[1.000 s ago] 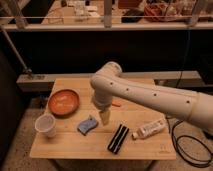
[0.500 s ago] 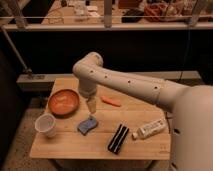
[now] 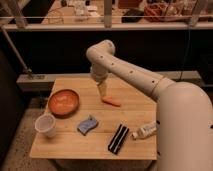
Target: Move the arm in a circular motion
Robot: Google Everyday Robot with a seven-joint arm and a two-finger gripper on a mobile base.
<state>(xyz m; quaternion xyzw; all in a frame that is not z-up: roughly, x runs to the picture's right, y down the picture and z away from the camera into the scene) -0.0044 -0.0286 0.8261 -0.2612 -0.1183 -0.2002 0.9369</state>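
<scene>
Over the back half of the desk (image 3: pixel 135 107), the arm (image 3: pixel 130 75) reaches in from the lower right of the view, where its thickest white segment fills the corner. From there it climbs leftward as a long smooth tube marked with small dark dots, bends at a rounded elbow above the desk's far edge, and turns straight down. At its lower end is the end effector (image 3: pixel 102 90), a short tan tapered tip pointing downward above the wood, a little behind the desk's middle. Whether the end effector is open or closed cannot be told.

Below the tip and slightly to its right lies a small orange stick (image 3: pixel 112 102), flat on the wood. How near the tip is to it, and whether the two touch, is not clear. To the left in the view sits a round orange bowl (image 3: pixel 63 102), upright. In front of the bowl, near the desk's front left corner, stands a white cup (image 3: pixel 46 125). A blue sponge (image 3: pixel 88 125) lies between the cup and the desk's middle, apart from both. Further right, near the front edge, a flat black bar (image 3: pixel 118 138) lies at a slant. Just beside it a pale bottle (image 3: pixel 146 130) lies on its side at the desk's right edge, close against the thick arm segment.

Behind the desk runs a grey ledge (image 3: pixel 35 77) along a dark wall. Above it a railing (image 3: pixel 107 20) with upright posts crosses the view.
</scene>
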